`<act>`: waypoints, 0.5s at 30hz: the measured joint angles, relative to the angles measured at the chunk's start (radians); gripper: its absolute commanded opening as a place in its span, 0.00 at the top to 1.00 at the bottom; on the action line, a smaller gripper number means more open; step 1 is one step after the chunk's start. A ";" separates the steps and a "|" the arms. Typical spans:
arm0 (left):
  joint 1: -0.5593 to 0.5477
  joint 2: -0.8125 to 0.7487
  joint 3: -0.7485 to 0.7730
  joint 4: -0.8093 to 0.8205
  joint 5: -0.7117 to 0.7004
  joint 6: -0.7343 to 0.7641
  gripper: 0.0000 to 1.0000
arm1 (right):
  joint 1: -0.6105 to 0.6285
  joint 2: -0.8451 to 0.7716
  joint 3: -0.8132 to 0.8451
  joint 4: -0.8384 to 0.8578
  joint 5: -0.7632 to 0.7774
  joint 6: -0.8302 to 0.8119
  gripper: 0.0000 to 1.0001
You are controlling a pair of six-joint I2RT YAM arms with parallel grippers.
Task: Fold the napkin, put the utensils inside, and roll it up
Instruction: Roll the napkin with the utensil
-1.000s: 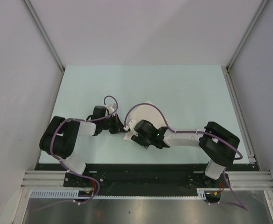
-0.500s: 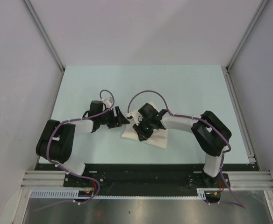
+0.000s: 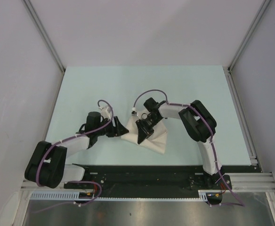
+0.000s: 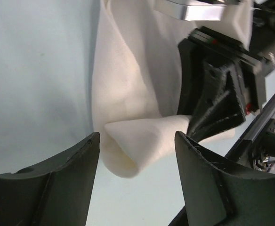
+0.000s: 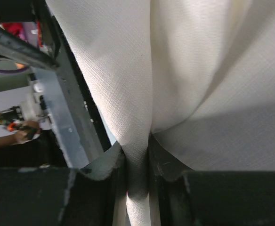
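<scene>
at mid-table | soft woven napkin (image 3: 157, 139) — right gripper (image 5: 136, 157) pinches a fold | left gripper (image 4: 135, 143) wide, empty

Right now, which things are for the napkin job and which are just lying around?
For the job: napkin, right gripper pinching it, left gripper open beside it. No utensil in sight.
Just there: table, purple cables.
</scene>
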 measured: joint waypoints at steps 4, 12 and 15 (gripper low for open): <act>-0.015 -0.024 -0.013 0.024 -0.006 0.005 0.35 | -0.029 0.061 0.042 -0.047 -0.080 0.008 0.89; -0.016 0.017 -0.020 0.046 -0.007 0.004 0.50 | -0.056 0.127 0.083 -0.100 -0.160 0.021 0.88; -0.016 0.035 -0.020 0.059 -0.007 0.001 0.65 | -0.058 0.135 0.089 -0.107 -0.170 0.022 0.85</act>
